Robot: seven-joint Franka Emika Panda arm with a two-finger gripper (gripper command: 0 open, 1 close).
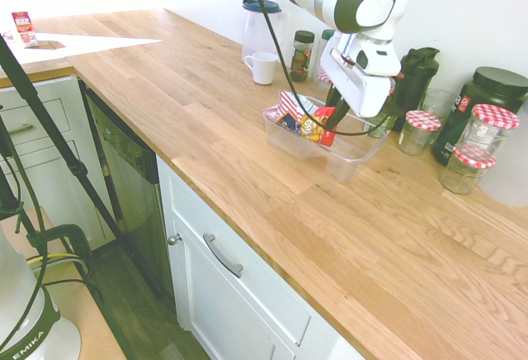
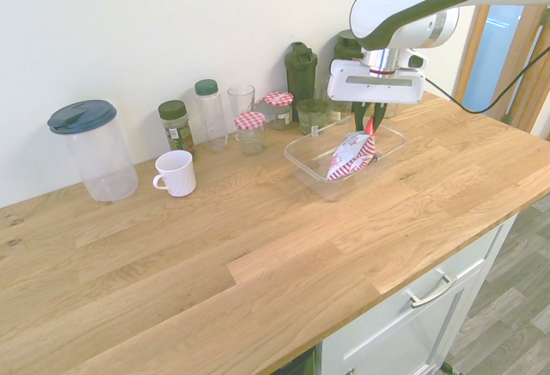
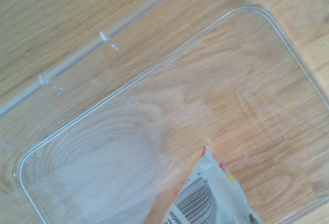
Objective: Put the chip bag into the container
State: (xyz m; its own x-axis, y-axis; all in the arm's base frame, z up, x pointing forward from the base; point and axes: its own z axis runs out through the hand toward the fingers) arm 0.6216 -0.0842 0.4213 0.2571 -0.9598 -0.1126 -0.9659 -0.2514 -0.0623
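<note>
The gripper [image 2: 370, 127] is closed on the chip bag [image 2: 352, 155], which hangs below it, within the walls of the container [image 2: 325, 193] on the worktop [image 2: 198, 246]. The carrying looks done; letting go and lifting clear remain.

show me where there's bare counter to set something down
Bare counter: in front of the white mug and the tub, out to the counter's front edge. Crowded: along the wall, with jars, bottles and the lidded pitcher.
</note>
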